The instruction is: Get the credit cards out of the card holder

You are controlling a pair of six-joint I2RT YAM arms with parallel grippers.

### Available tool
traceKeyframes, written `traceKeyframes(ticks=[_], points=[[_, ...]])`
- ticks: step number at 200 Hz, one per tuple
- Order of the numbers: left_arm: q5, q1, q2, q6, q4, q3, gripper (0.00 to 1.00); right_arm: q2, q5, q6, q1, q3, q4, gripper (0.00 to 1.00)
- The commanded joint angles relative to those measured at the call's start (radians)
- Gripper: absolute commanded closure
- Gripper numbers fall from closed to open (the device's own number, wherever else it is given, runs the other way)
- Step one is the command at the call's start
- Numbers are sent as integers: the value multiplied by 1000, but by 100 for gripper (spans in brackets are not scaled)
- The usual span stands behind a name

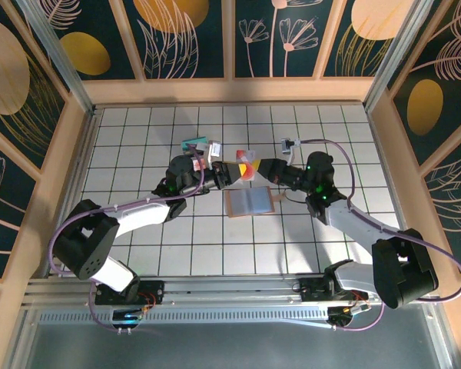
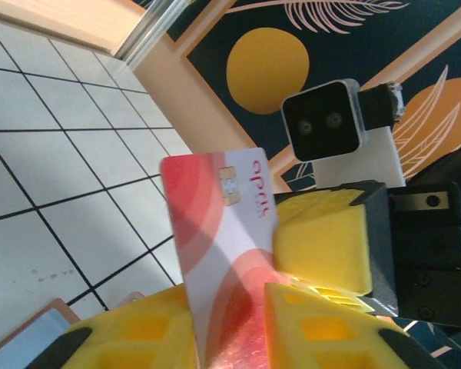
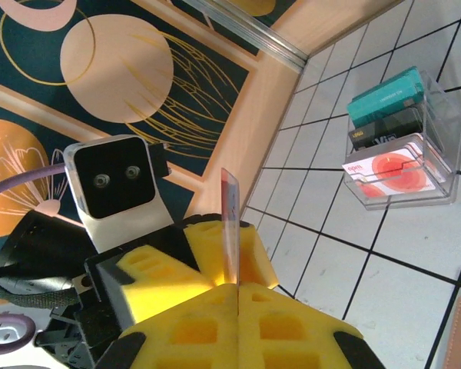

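On the white-tiled table (image 1: pixel 138 154) the holder (image 1: pixel 250 202) lies open, just on the arm-base side of both claws. Left claw (image 2: pixel 230 330) and right claw (image 3: pixel 237 307) meet above the table, the right clamped on a red-and-white card (image 2: pixel 223 223), the left still closing around it.

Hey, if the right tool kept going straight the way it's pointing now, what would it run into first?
Most likely the left tool, nose to nose with it: its yellow fingers flank the same card the right tool pinches. Depth is hard to judge, but nothing else lies between.
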Motion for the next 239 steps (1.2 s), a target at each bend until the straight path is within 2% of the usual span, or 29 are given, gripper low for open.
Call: traceKeyframes(ticks=[1, 22, 35, 51, 59, 80, 108, 128, 169, 239], points=[[4, -6, -27, 43, -12, 30, 86, 12, -16, 2, 7, 30, 31, 100], [-20, -6, -48, 110, -102, 49, 99, 5, 1, -21, 8, 29, -3, 100], [-57, -6, -68, 176, -190, 67, 100, -6, 23, -49, 7, 38, -50, 100], [-113, -6, -98, 294, -322, 94, 100, -25, 60, -100, 7, 62, -136, 82], [-140, -6, -112, 363, -395, 114, 100, -37, 93, -128, 6, 75, -189, 76], [-242, 4, -141, 546, -580, 169, 100, -77, 192, -199, 4, 101, -320, 66], [-349, 42, -154, 751, -727, 220, 100, -137, 324, -250, -1, 109, -437, 57], [-386, 75, -139, 857, -794, 263, 100, -172, 414, -267, -10, 112, -511, 47], [-403, 102, -104, 1066, -872, 318, 100, -233, 529, -282, -25, 105, -589, 32], [-399, 120, -85, 1266, -927, 334, 100, -252, 584, -277, -50, 84, -610, 14]])
